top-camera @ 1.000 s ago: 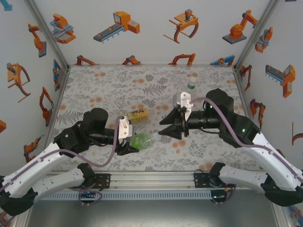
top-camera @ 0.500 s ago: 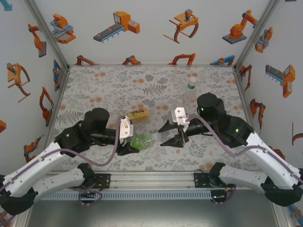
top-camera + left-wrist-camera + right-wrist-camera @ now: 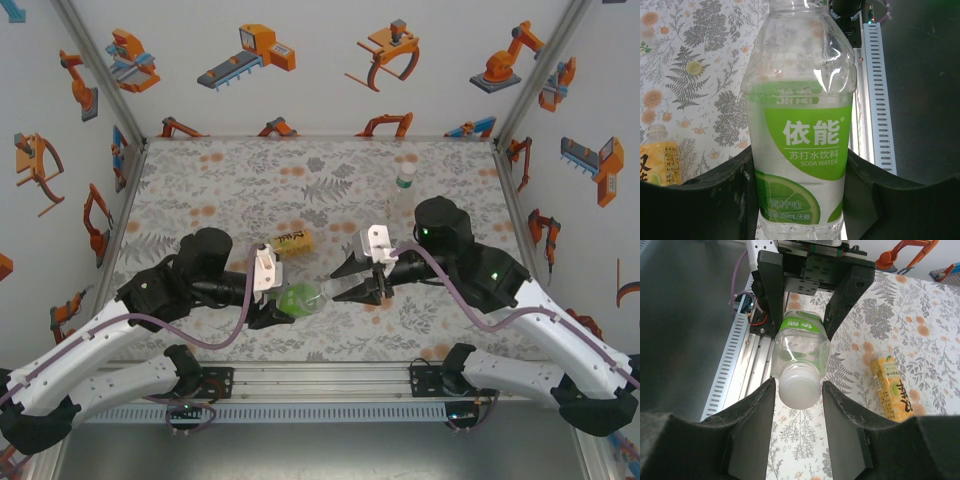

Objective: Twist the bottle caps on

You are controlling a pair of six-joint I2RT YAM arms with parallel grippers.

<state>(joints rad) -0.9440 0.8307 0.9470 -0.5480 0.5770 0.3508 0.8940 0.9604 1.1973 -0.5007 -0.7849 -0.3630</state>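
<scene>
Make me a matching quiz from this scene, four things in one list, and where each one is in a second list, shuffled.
Things
1. green-label bottle
2. yellow bottle
3. white cap
4. clear bottle

Places
A. standing upright toward the far right of the table
B. between the fingers of the right gripper, on a bottle's neck
C. clamped in the left gripper
D. lying on its side on the table

Pairs: 1-C, 2-D, 3-B, 4-A
</scene>
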